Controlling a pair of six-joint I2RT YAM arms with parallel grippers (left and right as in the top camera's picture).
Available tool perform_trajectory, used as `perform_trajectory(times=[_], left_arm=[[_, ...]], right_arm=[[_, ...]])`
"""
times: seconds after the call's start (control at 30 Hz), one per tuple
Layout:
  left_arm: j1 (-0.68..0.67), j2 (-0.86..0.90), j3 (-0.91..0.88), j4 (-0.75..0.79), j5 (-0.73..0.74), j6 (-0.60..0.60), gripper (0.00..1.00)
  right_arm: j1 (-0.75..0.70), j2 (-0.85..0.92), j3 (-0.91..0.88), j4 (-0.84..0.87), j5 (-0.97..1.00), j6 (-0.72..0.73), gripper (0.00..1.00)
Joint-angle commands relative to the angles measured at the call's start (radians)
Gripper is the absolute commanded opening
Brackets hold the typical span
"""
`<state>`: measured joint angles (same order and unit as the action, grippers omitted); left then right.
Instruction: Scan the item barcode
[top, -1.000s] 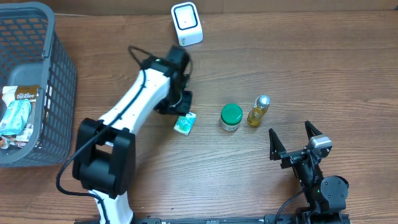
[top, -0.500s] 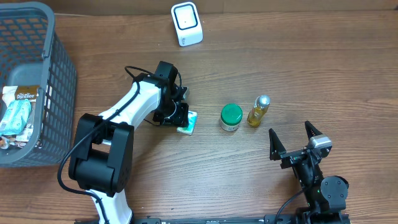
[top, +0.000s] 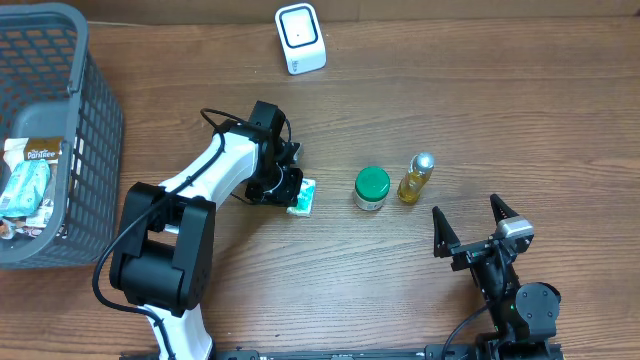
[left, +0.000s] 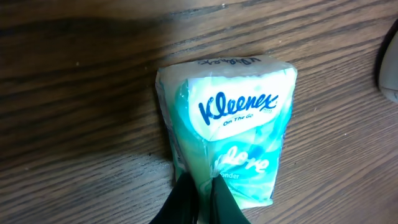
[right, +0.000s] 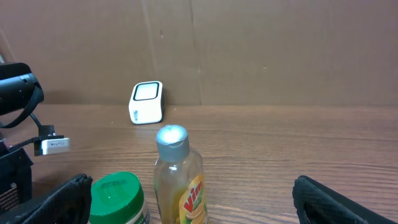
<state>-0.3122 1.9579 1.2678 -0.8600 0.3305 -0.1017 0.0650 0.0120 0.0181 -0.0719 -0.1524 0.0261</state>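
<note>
Change since one second ago: the left arm has lowered from just above the tissue pack (left: 227, 124) onto it; its jaws, then apart, have closed.
Left gripper (left: 200, 186): fingers pressed together on the near edge of the tissue pack, with a sliver of teal wrapper between the tips.
Tissue pack: lies flat on the table (top: 520, 90), printed face up, just left of the green-lidded jar (top: 372, 187) and well apart from the scanner.
Right gripper (top: 467, 215): fingers spread wide, holding nothing, at the near edge of the table.
Bottle (top: 416, 178): upright, just right of the green-lidded jar, in front of the right wrist camera.
Scanner: stands at the far edge of the table, window facing the arms.
Basket (top: 100, 130): at the far left, with packets inside.
</note>
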Motion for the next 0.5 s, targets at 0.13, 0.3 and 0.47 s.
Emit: perform_trajectory(times=[0.13,0.3,0.47], left_arm=[[-0.003,0.0,-0.01,0.004,-0.004,-0.004,0.04],[-0.003,-0.003,0.0,0.0,-0.074,-0.035,0.04],[-0.035,-0.04,0.029,-0.027,-0.18,-0.08,0.04]], right_arm=[[-0.008,-0.005,-0.01,0.004,0.001,0.0,1.0],[-0.008,-0.005,-0.01,0.003,0.002,0.0,1.0],[-0.008,-0.005,-0.01,0.004,0.001,0.0,1.0]])
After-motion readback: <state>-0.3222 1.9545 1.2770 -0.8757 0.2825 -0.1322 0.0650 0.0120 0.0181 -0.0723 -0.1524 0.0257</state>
